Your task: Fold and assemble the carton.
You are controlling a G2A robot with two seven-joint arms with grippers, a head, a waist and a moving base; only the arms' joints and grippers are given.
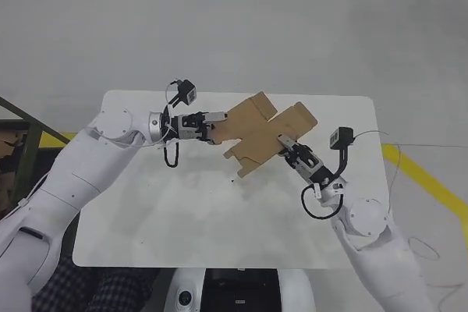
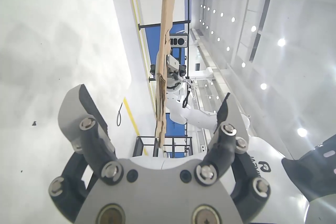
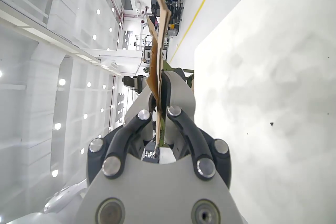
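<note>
You've got the carton [image 1: 265, 129] as a flat, unfolded brown sheet, up off the table [image 1: 179, 226], at about 1 o'clock from the table's middle in the top view.

Right tool [image 1: 286, 143] is at the carton's 4 o'clock edge. Jaws are pinched tight on the cardboard. In the right wrist view the sheet [image 3: 157, 57] runs edge-on straight out from the closed right tool [image 3: 160, 86], with the table [image 3: 262, 51] off to one side and apart from it.

Left tool [image 1: 218, 119] is at the carton's 9 o'clock edge. Jaws are spread wide and grip nothing. In the left wrist view the carton [image 2: 164, 72] stands edge-on ahead of the left tool [image 2: 155, 93], lined up with the gap. Its near end looks like it reaches in between the jaws, but you can't judge depth from here, so touch is unclear.

The sheet has notched flaps sticking out at its 12 and 7 o'clock sides, and none is folded up.

A dark speck [image 1: 232, 179] lies on the table at 7 o'clock from the carton, well apart. It also shows in the wrist views [image 2: 34, 123] [image 3: 271, 124].
</note>
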